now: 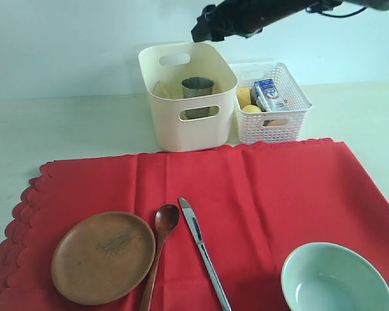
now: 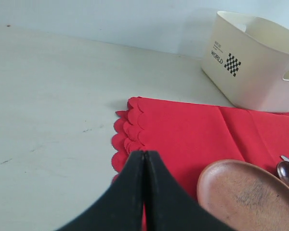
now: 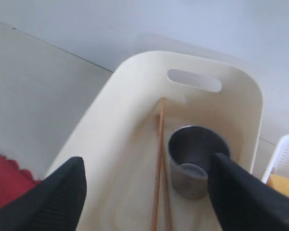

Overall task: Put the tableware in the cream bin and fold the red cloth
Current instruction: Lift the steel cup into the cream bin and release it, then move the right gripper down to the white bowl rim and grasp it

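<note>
The cream bin [image 1: 188, 97] stands at the back with the steel cup [image 1: 198, 89] upright inside it. In the right wrist view the cup [image 3: 195, 159] stands beside the wooden chopsticks [image 3: 159, 163], which lean in the bin [image 3: 135, 96]. My right gripper [image 3: 147, 166] hangs open above the bin, empty. On the red cloth [image 1: 259, 194] lie the wooden plate [image 1: 104, 256], wooden spoon [image 1: 161, 243], table knife [image 1: 204, 253] and pale bowl [image 1: 337, 278]. My left gripper [image 2: 144, 156] is shut, empty, over the cloth's scalloped edge [image 2: 127, 130] near the plate [image 2: 248, 197].
A white lattice basket [image 1: 272, 107] to the right of the bin holds a milk carton [image 1: 270, 94], a lemon [image 1: 245, 96] and other food. Bare pale table [image 1: 65, 129] lies left of the bin and the cloth.
</note>
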`<state>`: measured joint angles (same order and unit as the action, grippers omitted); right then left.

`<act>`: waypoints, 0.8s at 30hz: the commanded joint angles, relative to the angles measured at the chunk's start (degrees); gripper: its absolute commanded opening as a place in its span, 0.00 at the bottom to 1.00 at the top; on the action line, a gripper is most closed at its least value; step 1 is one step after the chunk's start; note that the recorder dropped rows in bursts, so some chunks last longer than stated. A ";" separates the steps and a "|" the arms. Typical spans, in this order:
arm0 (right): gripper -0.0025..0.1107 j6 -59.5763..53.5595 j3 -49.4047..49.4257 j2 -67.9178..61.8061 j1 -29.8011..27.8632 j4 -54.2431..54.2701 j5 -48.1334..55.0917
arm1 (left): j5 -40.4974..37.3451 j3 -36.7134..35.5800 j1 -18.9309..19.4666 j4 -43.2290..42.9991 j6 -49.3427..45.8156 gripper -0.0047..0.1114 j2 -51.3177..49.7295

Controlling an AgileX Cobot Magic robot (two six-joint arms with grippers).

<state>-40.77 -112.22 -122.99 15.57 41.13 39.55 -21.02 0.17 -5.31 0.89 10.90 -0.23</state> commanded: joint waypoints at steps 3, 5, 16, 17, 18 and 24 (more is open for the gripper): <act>0.61 7.89 -0.11 8.05 -0.36 -8.92 11.13 | 0.36 -0.17 0.06 0.09 0.03 0.04 0.23; 0.61 11.07 -0.11 9.76 -0.36 -14.23 14.99 | 0.36 -0.17 0.06 0.09 0.03 0.04 0.23; 0.60 19.67 18.29 21.96 -0.36 -24.18 15.20 | 0.36 -0.17 0.06 0.09 0.03 0.04 0.23; 0.60 19.67 21.37 23.72 -0.36 -24.38 14.04 | 0.36 -0.17 0.06 0.09 0.03 0.04 0.23; 0.60 19.67 24.43 25.44 -0.36 -24.77 13.04 | 0.36 -0.17 0.06 0.09 0.03 0.04 0.23; 0.60 19.67 38.98 32.36 -0.36 -28.45 11.72 | 0.36 -0.17 0.06 0.09 0.03 0.04 0.23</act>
<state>-21.22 -78.72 -93.19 15.57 14.65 52.04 -21.02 0.17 -5.31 0.89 10.90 -0.23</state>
